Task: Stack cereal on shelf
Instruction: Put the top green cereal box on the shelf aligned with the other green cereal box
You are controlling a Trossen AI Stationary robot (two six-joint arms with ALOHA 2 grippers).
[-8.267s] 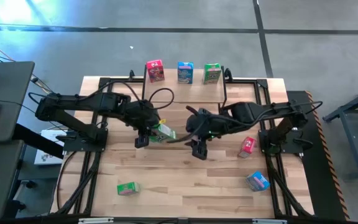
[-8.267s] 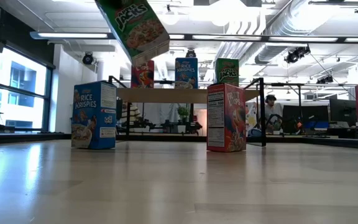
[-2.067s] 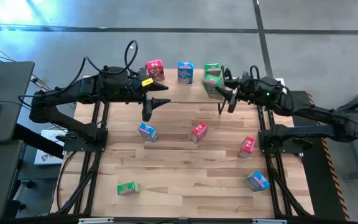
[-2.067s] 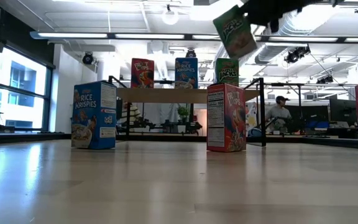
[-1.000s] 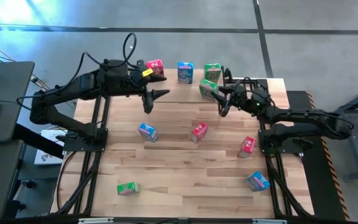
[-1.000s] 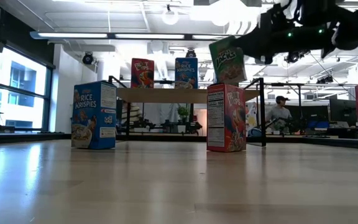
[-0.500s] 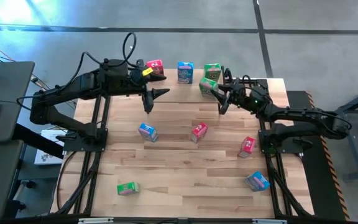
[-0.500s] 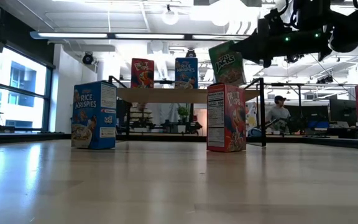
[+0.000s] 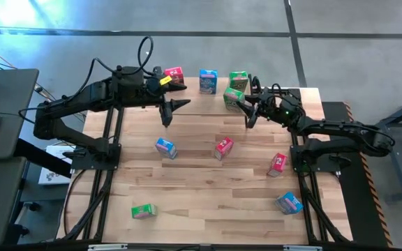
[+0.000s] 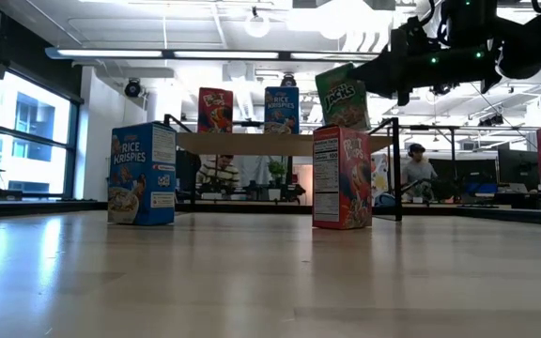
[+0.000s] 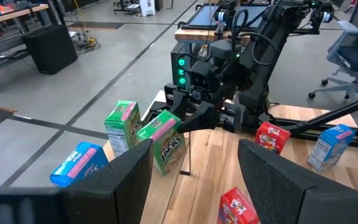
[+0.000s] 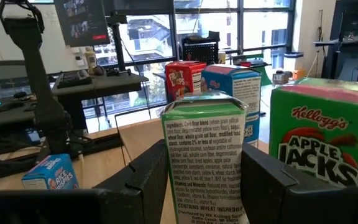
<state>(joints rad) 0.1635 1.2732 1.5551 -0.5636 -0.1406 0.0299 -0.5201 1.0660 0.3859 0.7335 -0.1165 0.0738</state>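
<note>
On shelf (image 9: 187, 94): three upright cereal boxes (image 9: 206, 80)

High cam looks straight down, takes in the whole table (image 9: 208, 202) and both arms. Low cam sits at tabletop height, looks level across the boards toward the shelf (image 10: 252, 143) and the room behind. Left wrist cam looks across at the right arm, from some way off. Right wrist cam sits right up against a green box (image 12: 207, 155); the left wrist (image 11: 165, 142) and low views catch it too.
</note>
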